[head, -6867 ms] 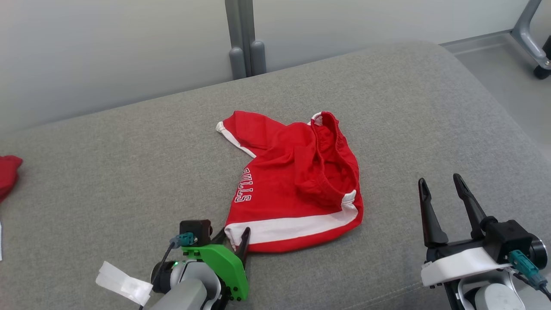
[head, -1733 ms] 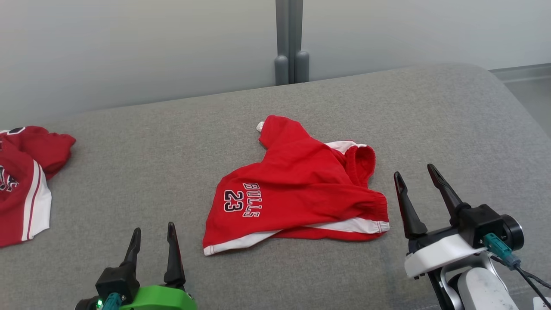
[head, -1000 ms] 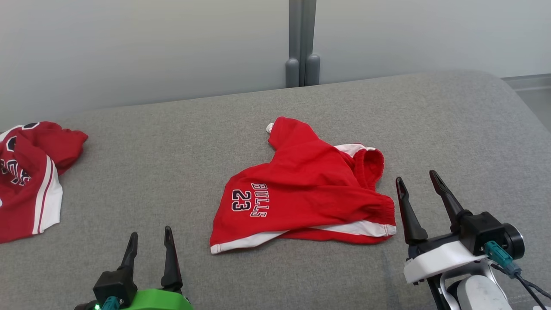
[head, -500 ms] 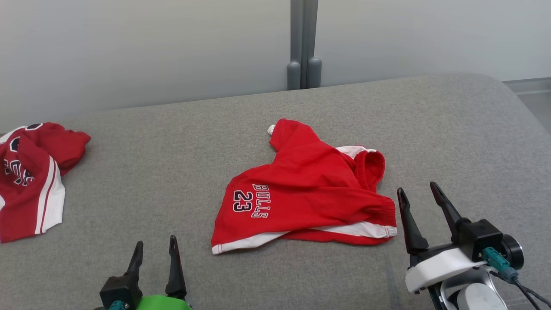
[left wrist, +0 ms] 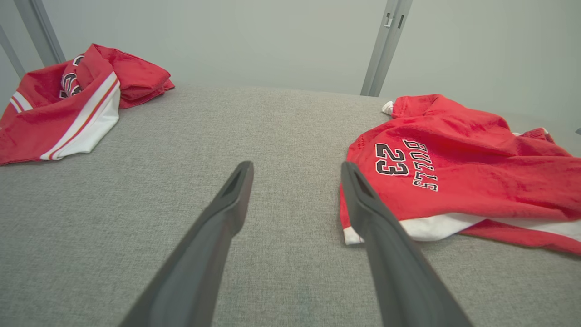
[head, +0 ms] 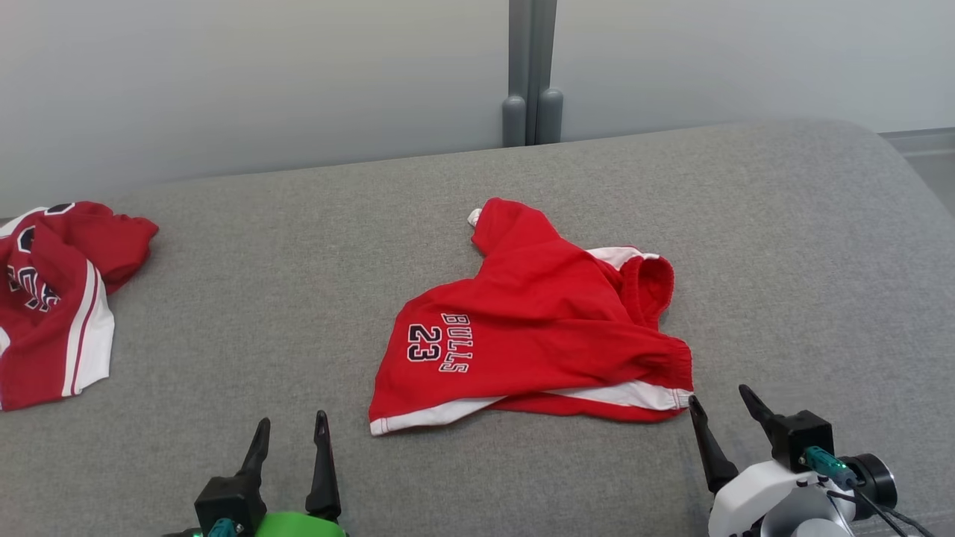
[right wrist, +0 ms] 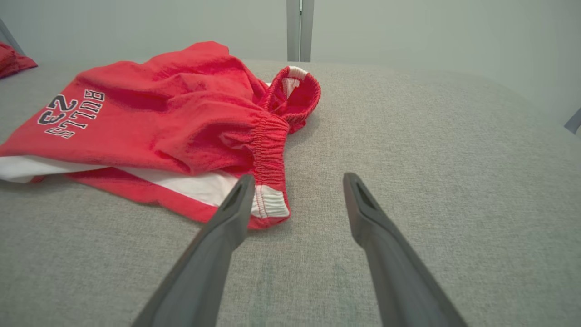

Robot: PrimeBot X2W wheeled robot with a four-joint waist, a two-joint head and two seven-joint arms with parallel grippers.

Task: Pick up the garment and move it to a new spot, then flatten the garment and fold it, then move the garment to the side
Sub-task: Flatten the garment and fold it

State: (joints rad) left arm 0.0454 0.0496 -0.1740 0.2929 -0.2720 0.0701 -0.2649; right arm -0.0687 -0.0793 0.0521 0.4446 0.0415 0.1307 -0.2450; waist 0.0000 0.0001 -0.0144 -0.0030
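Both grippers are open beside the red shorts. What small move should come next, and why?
Probably ease the right gripper forward to the waistband end of the red shorts and close on it: the shorts lie crumpled, and that end sits just ahead of its open jaws.

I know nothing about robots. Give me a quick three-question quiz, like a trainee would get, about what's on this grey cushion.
1. True or false: the left tool is clamped on the red Bulls shorts.
2. Which number is printed on the shorts? A) 23 B) 32 C) 45
3. Fill in: the second red garment lies toward the robot's ____ side.

Key: 1 false, it stands open and apart from them; 2 A; 3 left.
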